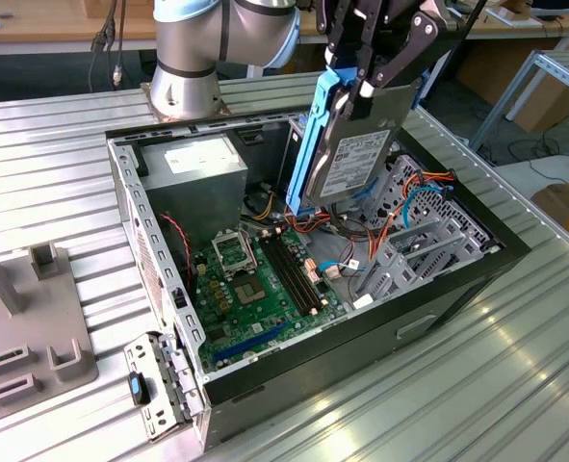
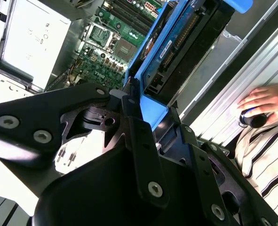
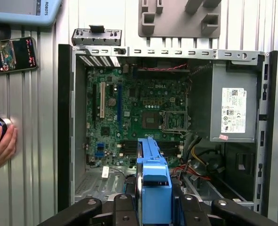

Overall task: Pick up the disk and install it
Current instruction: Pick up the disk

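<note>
The disk (image 1: pixel 353 144), a black drive with a labelled face and bright blue side rails, hangs on edge above the back right part of the open computer case (image 1: pixel 149 241). My gripper (image 1: pixel 366 77) is shut on its upper end, one black finger on each side. In the second wrist view the disk (image 2: pixel 186 42) reaches from the gripper (image 2: pixel 150 117) toward the case interior. In the first wrist view its blue rail (image 3: pixel 153 179) sits between the black fingers (image 3: pixel 122 207), over the motherboard's near edge.
Inside the case are a green motherboard (image 1: pixel 260 279), a grey power supply with a white label (image 1: pixel 202 168) and a metal drive cage (image 1: pixel 428 241) with orange and blue cables. A grey fixture (image 1: pixel 34 337) stands at the exterior view's left. A person's hand (image 2: pixel 266 101) rests beside the case.
</note>
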### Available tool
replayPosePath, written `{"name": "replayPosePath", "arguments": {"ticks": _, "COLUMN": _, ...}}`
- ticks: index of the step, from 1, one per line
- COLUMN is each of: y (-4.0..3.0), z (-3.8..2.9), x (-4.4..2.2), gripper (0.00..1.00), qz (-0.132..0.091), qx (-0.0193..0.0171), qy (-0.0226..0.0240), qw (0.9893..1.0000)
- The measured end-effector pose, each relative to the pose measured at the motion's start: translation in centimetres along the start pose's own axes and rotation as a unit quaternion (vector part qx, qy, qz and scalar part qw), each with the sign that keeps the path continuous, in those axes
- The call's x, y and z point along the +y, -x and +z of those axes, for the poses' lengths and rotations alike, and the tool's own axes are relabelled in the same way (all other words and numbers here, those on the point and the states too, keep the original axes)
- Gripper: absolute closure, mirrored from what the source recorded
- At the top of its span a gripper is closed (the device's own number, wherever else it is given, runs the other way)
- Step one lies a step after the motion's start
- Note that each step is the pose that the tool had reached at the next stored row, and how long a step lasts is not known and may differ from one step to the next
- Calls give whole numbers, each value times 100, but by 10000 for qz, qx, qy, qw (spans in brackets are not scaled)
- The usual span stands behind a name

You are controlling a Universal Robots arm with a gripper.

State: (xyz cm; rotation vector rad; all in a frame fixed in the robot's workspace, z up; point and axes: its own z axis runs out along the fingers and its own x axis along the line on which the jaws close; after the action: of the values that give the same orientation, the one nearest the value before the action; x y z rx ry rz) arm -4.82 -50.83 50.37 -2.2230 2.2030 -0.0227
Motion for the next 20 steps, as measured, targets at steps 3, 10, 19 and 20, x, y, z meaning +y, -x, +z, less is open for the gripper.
{"name": "replayPosePath", "arguments": {"ticks": 3, "y": -2, "z": 0, "x": -1, "gripper": 63, "qz": 0, "qx": 0, "qy": 0, "qw": 10000}}
{"name": "replayPosePath", "arguments": {"ticks": 10, "y": -3, "z": 0, "x": -2, "gripper": 63, "qz": 0, "qx": 0, "qy": 0, "qw": 10000}}
{"name": "replayPosePath", "arguments": {"ticks": 19, "y": -56, "z": 3, "x": -117, "gripper": 63, "qz": 0, "qx": 0, "qy": 0, "qw": 10000}}
{"name": "replayPosePath", "arguments": {"ticks": 20, "y": -124, "z": 3, "x": -127, "gripper": 63, "qz": 0, "qx": 0, "qy": 0, "qw": 10000}}
